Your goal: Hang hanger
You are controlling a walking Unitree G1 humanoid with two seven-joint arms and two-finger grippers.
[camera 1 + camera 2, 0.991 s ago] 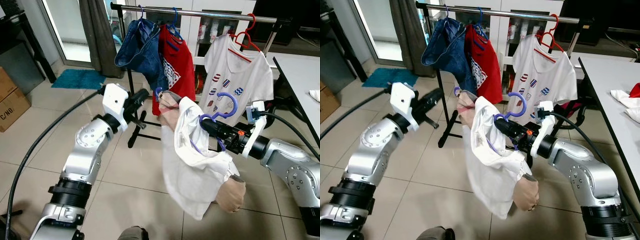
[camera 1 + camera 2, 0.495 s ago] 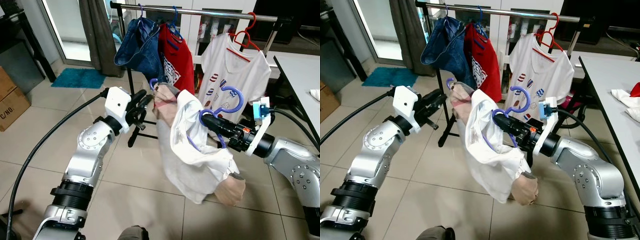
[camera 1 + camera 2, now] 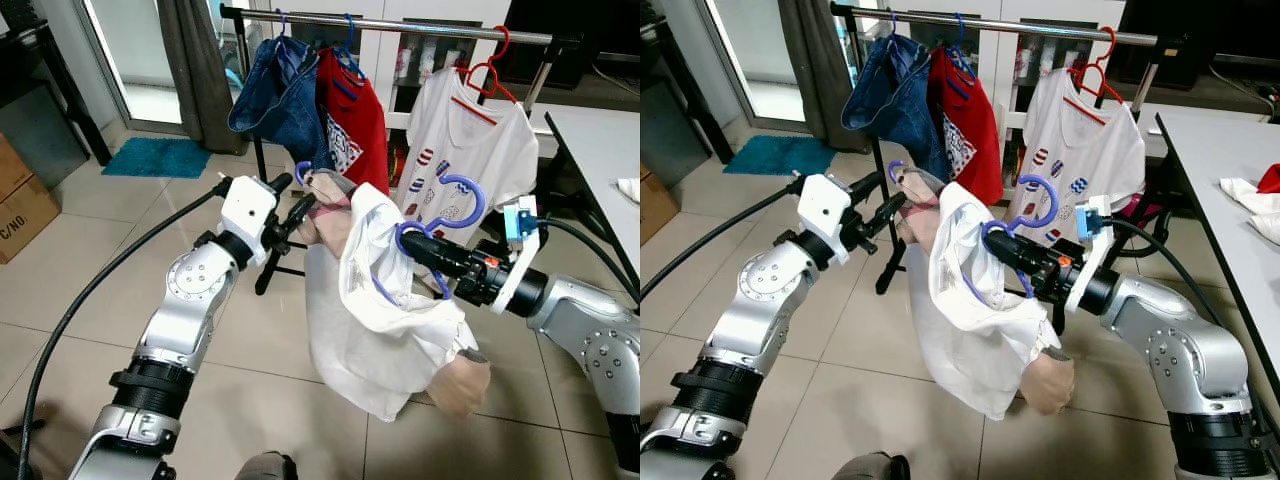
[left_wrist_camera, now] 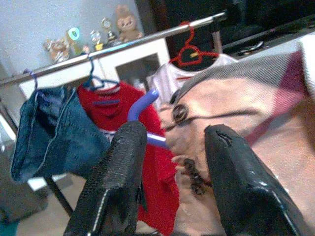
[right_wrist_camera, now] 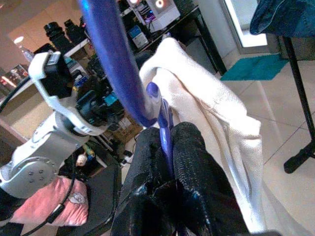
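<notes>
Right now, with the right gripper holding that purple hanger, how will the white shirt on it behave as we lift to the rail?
Likely floppy: the white shirt sags in loose folds below the purple hanger. It may swing or slide, bunched unevenly to one side. The right gripper pinches the hanger's thick plastic, so the hanger could twist.

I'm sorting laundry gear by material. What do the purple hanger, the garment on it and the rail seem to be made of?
Purple hanger: probably plastic, smooth and slightly glossy, with a thick rounded hook. White garment: soft woven cloth, likely cotton; it drapes and folds, matte. Clothes rail: metal, seemingly chromed or polished steel, given its bright reflections. The right gripper is clamped on the hanger.
</notes>
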